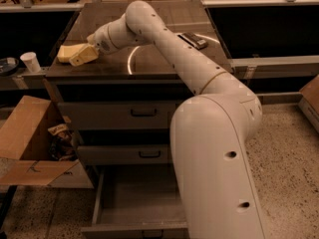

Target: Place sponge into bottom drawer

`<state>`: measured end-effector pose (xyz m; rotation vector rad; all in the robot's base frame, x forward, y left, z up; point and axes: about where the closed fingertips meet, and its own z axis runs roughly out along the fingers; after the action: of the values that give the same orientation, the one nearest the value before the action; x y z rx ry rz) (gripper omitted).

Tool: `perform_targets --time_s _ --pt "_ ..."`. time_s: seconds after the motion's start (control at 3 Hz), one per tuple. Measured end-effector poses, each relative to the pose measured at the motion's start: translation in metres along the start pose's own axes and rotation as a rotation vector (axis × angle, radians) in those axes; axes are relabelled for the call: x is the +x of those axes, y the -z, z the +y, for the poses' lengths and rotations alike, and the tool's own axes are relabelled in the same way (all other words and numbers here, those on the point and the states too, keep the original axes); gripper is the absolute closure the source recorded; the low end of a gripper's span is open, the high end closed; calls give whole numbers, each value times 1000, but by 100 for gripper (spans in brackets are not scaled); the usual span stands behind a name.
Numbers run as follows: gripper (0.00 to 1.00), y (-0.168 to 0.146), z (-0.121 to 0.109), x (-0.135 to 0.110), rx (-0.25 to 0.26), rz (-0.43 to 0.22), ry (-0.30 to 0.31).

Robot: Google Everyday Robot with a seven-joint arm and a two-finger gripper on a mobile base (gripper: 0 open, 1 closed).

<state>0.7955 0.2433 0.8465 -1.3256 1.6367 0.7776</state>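
The pale yellow sponge (65,51) lies at the left edge of the cabinet top (149,66). My gripper (83,56) reaches in from the right, sits low over the top and overlaps the sponge's right end. The arm hides part of the sponge, but it is not yet being held. The bottom drawer (137,203) is pulled open below, and its plain floor is bare. The arm's large white body covers the drawer's right side.
The two upper drawers (143,112) with black handles are shut. A dark flat packet (194,40) lies at the back right of the top, and a pale curved rim (130,59) shows by the arm. An open cardboard box (30,143) and a paper cup (31,61) stand to the left.
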Motion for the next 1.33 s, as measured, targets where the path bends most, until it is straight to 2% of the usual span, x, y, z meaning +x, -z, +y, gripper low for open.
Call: perform_targets --time_s 0.67,1.0,1.33 --pt "73 -20 4 8 -5 67 -1" --pt "96 -5 3 -1 20 45 14" --pt "100 40 7 -15 67 -43 29"
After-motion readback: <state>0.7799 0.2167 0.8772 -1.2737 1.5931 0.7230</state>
